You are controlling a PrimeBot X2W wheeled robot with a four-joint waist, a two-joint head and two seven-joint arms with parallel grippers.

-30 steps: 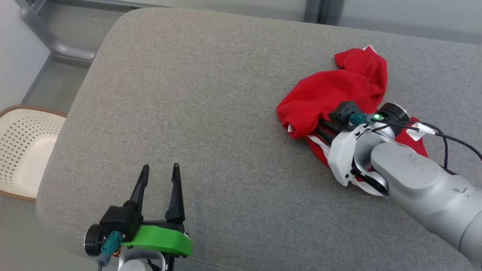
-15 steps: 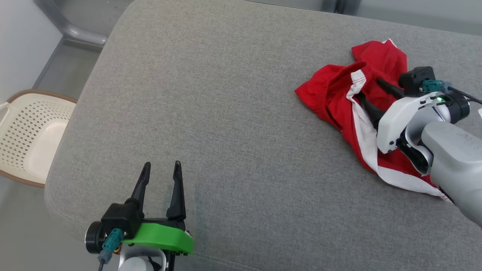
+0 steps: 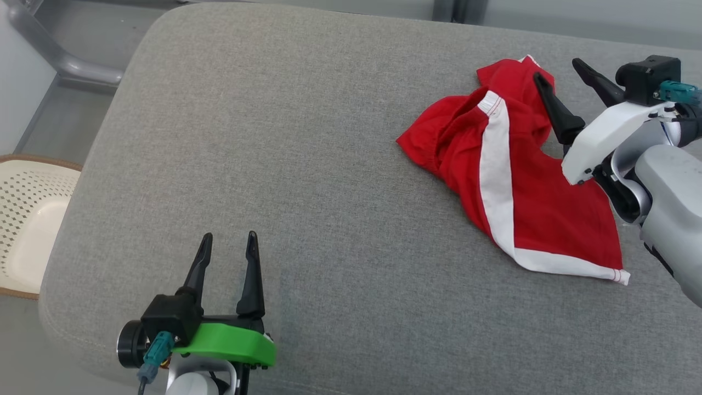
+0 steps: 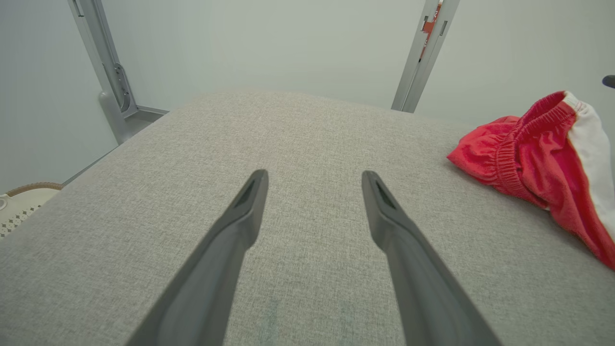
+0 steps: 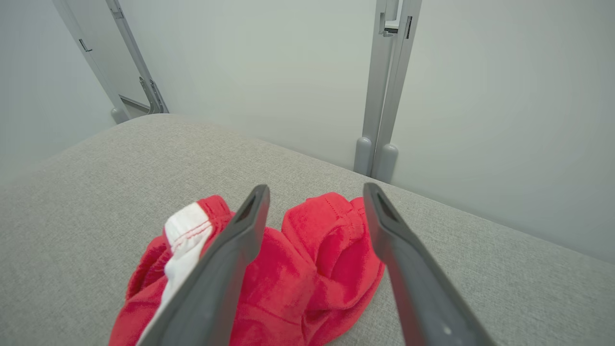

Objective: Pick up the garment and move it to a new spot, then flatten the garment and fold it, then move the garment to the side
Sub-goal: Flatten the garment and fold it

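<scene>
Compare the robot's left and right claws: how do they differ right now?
The green-mounted left claw sits over bare grey cushion, apart from the red white-striped garment; the white-mounted right claw is at that garment's far end. The left claw's fingers point straight up the head view; the right claw's lean leftward. Both are open and hold nothing.

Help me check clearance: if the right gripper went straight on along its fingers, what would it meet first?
Probably the bunched hump of the red garment just below the right gripper; height is unclear, so it might skim over onto the cushion.
</scene>
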